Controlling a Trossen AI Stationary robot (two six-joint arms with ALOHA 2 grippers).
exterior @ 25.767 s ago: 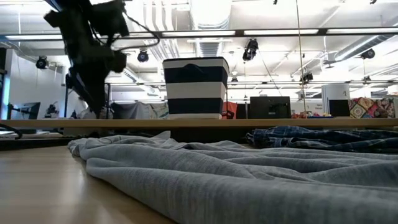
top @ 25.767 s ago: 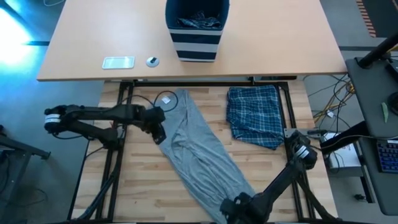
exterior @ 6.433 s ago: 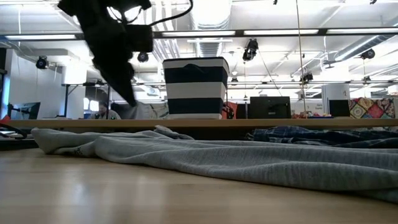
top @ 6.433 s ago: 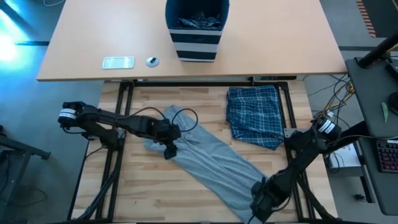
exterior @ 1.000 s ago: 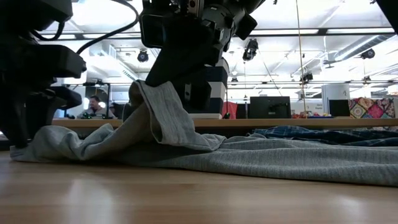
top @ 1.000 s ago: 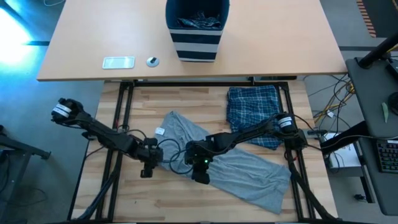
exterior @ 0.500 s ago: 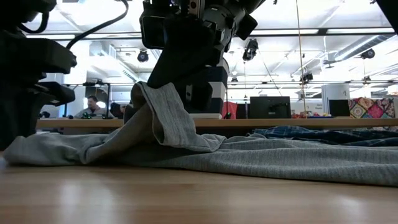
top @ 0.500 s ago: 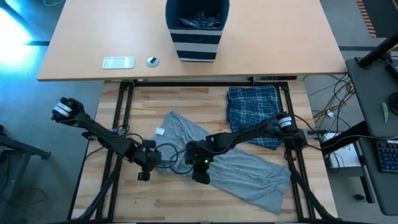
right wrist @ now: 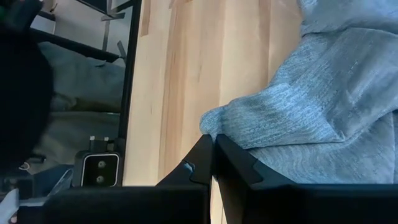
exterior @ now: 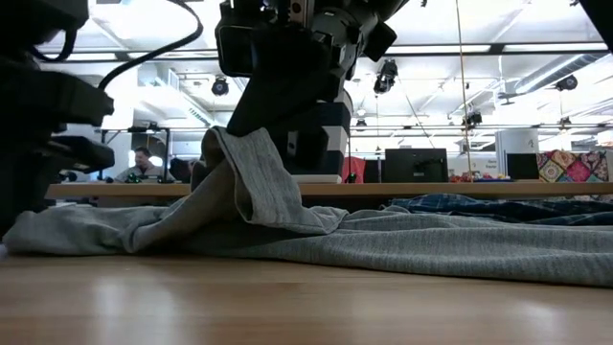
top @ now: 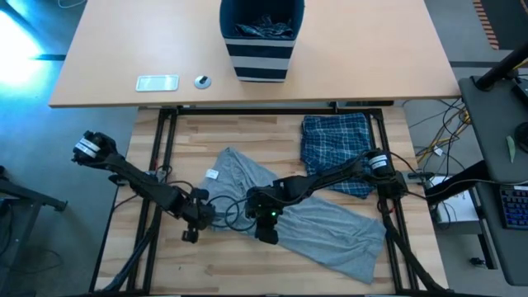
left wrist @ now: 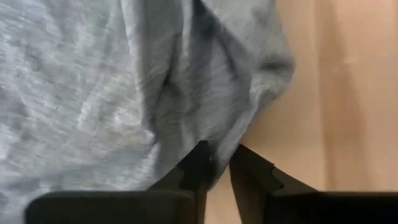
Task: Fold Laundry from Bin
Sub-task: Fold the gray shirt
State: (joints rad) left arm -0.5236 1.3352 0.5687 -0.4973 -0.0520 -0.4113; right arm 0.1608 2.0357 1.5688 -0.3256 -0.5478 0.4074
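The grey T-shirt (top: 322, 227) lies slantwise across the wooden table, from its far left toward its near right. My right gripper (top: 266, 233) is shut on a raised fold of it near the middle. My left gripper (top: 190, 234) stands at the shirt's left end, its fingers closed on the cloth there. A folded blue-and-white plaid garment (top: 337, 153) lies flat at the far right. The striped navy bin (top: 260, 58) stands on the desk beyond, with more laundry inside. My left gripper pinches the hem edge of the shirt's left end (left wrist: 217, 146) between its two fingertips, coming steeply from above. That end lies on the table, bunched in soft folds. My right gripper pinches a rolled fold of the shirt (right wrist: 217, 127) between its shut fingers, slanting down. The fold is lifted into a peak (exterior: 225, 144), and the cloth on both sides slopes down to the table.
A pale flat device (top: 157, 82) and a small round object (top: 202, 81) lie on the far desk, left of the bin. Bare wood lies along the table's near left (top: 206, 264). Cables hang off the table's right side (top: 437, 148).
My left gripper has crept toward the table's near edge at the shirt's left end. The cloth there is now bunched in soft folds on the table. My right gripper has moved from the shirt's near right end to its middle.
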